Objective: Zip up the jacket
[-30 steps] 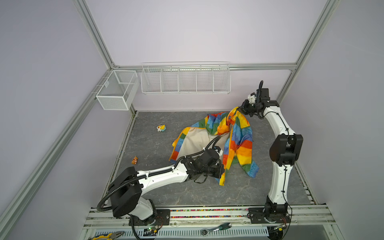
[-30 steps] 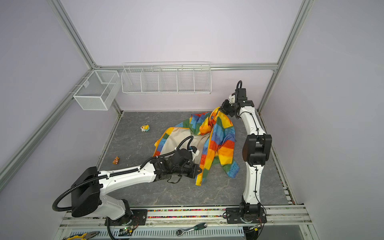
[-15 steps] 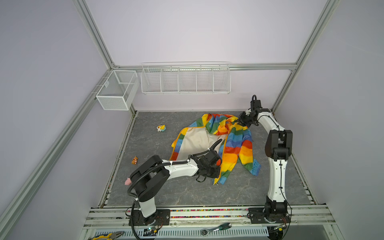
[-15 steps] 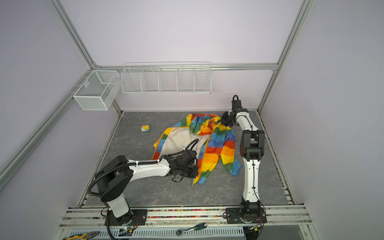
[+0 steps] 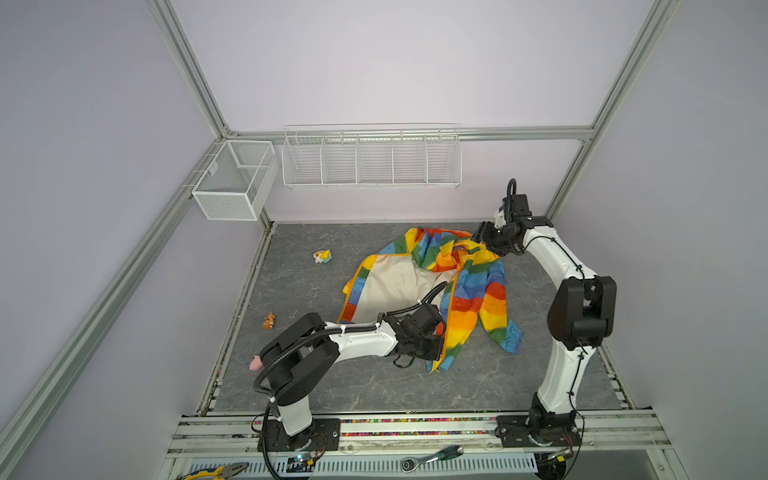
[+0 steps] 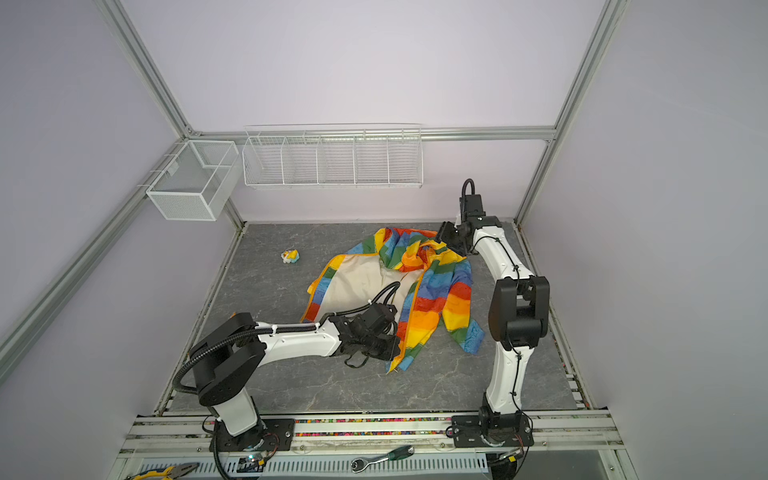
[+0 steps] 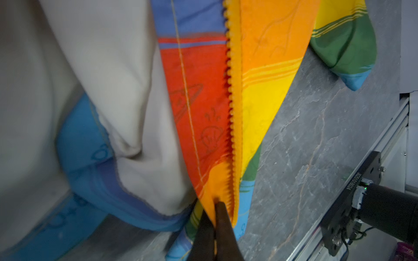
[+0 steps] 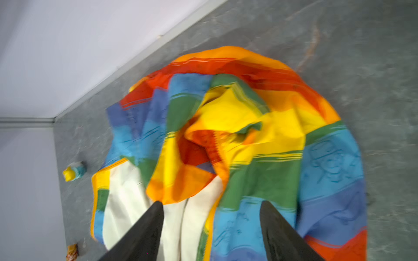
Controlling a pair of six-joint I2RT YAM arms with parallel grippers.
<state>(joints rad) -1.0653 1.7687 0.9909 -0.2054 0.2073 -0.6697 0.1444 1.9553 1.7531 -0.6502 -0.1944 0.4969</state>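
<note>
The rainbow-striped jacket (image 5: 478, 291) (image 6: 440, 291) lies open on the grey table with its cream lining up and its hood end crumpled at the back. My left gripper (image 5: 436, 349) (image 6: 395, 347) is at the lower front corner. In the left wrist view it (image 7: 214, 203) is shut on the orange zipper edge (image 7: 229, 90), whose teeth run away from the jaws. My right gripper (image 5: 482, 237) (image 6: 442, 237) hangs above the hood end. In the right wrist view it (image 8: 211, 204) is open above the bunched jacket (image 8: 248, 113), with nothing between its fingertips (image 8: 158, 205).
A small yellow-and-blue toy (image 5: 322, 256) (image 8: 73, 171) lies left of the jacket, and a small orange item (image 5: 269, 320) lies near the left edge. A wire rack (image 5: 372, 156) hangs on the back wall and a mesh box (image 5: 232, 183) on the left wall. A ratchet (image 5: 432, 457) lies on the front rail.
My right gripper came down from its raised hold, opened and let go of the jacket's top, which dropped onto the table. My left gripper stays shut on the zipper edge.
</note>
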